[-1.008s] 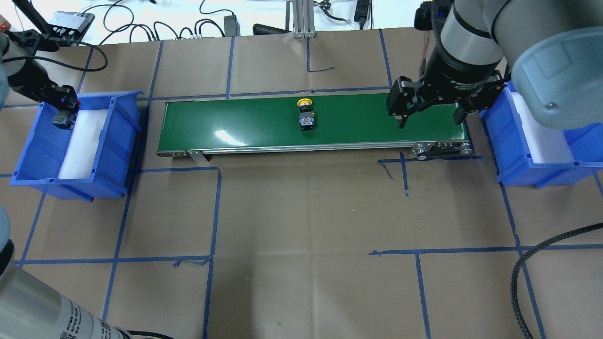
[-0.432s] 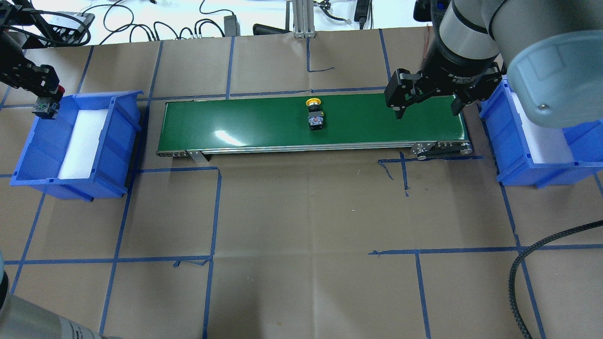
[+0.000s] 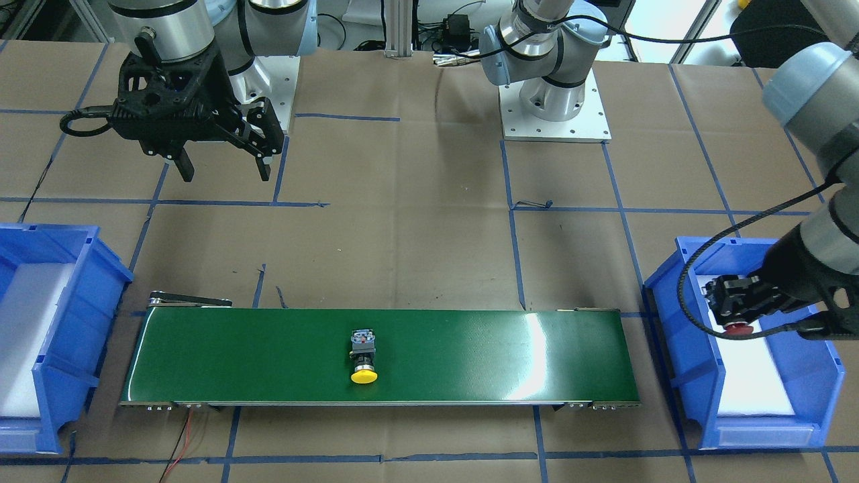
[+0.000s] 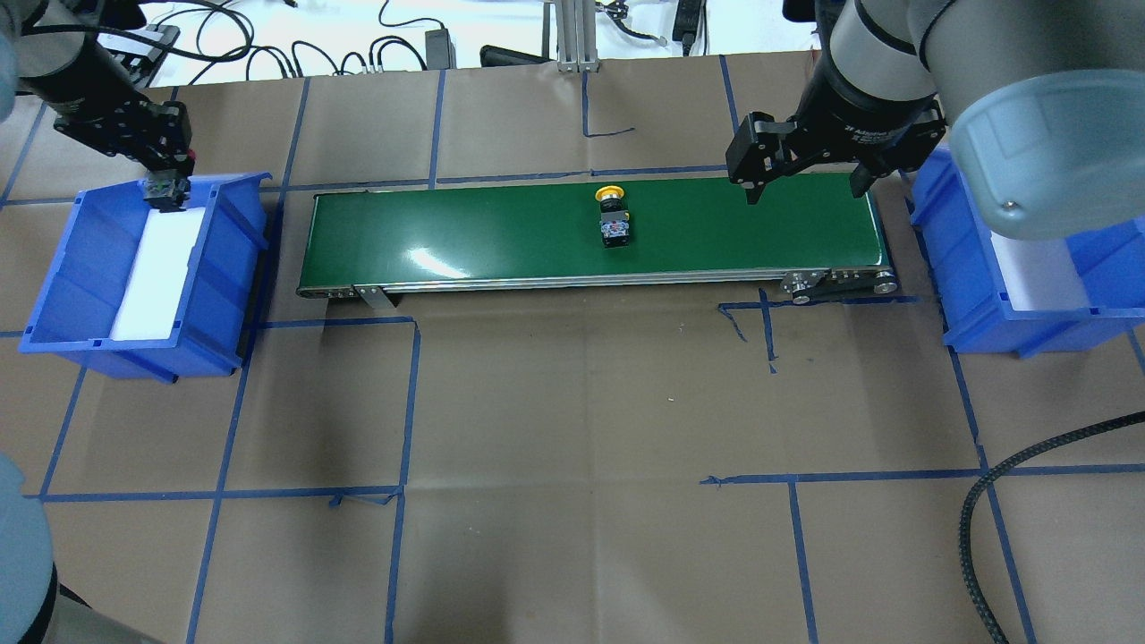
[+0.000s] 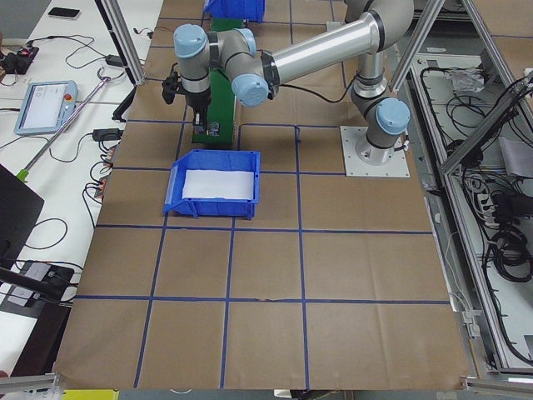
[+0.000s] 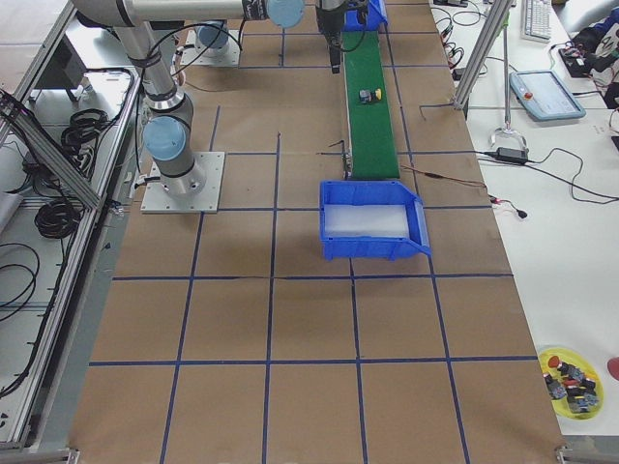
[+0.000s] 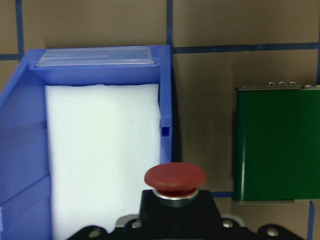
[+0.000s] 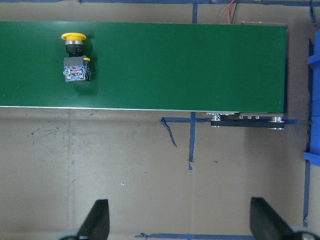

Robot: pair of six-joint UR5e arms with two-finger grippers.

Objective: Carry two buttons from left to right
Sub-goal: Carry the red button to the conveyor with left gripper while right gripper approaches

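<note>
The yellow-capped button [image 4: 613,217] lies on its side on the green conveyor belt [image 4: 483,237], just right of the middle; it also shows in the front view [image 3: 363,361] and the right wrist view [image 8: 75,57]. My left gripper [image 4: 164,179] is shut on the red-capped button [image 7: 175,179] and holds it above the far end of the left blue bin [image 4: 224,295]. The red cap shows in the front view [image 3: 738,329]. My right gripper [image 4: 809,186] is open and empty, above the table on the near side of the belt's right half, well right of the yellow button.
The right blue bin [image 4: 975,309] stands just past the belt's right end, with white foam inside. The left bin also holds white foam [image 7: 100,150]. Blue tape lines cross the brown paper table. Cables lie along the far edge.
My left gripper has lifted the red button out of the left bin and moved it toward the bin's far right corner. The yellow button has travelled right on the belt. The right gripper shifted slightly back.
</note>
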